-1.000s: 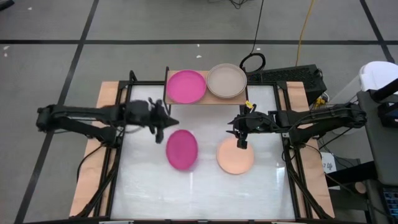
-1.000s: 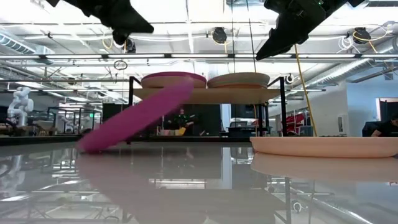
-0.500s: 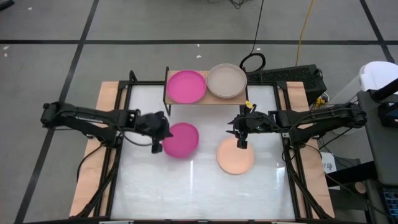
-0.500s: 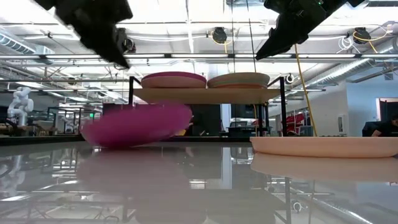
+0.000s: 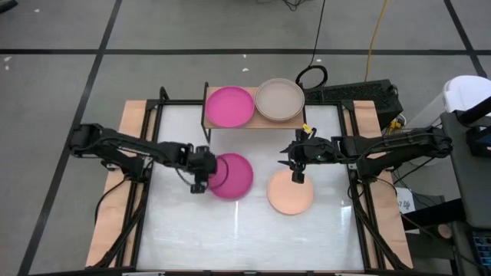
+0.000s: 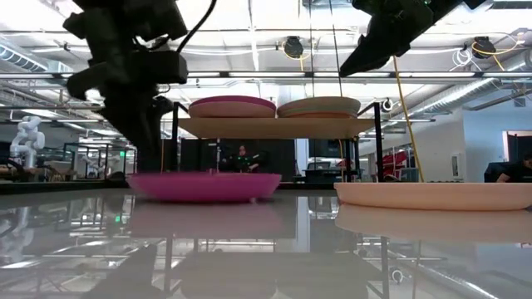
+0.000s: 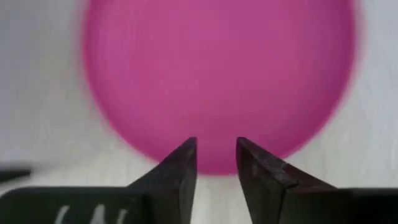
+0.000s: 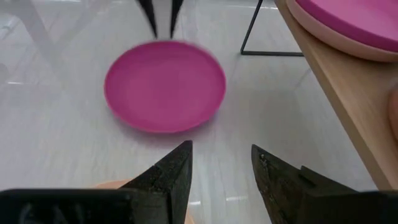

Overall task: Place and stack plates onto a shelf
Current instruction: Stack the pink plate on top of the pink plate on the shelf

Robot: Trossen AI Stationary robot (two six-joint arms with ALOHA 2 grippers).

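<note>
A magenta plate (image 5: 232,175) lies flat on the white table (image 5: 230,230), also seen in the low view (image 6: 204,184). My left gripper (image 5: 205,179) points steeply down at its left rim, and its fingers (image 7: 180,163) stand a little apart. My right gripper (image 5: 296,167) hangs open above a peach plate (image 5: 290,193) on the table. On the wooden shelf (image 5: 257,123) at the far edge rest another magenta plate (image 5: 229,106) and a beige plate (image 5: 279,100). My left gripper stands over the magenta plate's left rim (image 7: 216,168), coming from above and from the table's left. The rim shows in the gap between the two fingers. Whether the fingertips touch it I cannot tell.
The shelf's thin black legs (image 8: 249,31) stand on the table behind the magenta plate. Bare white surface lies toward the near edge. Cables and a black box (image 5: 360,96) lie beyond the far right corner.
My left gripper has gone down toward the table and tipped from slanting to pointing steeply down. The magenta plate, which stood tilted with one edge raised, has come down flat on the table, a little farther right.
</note>
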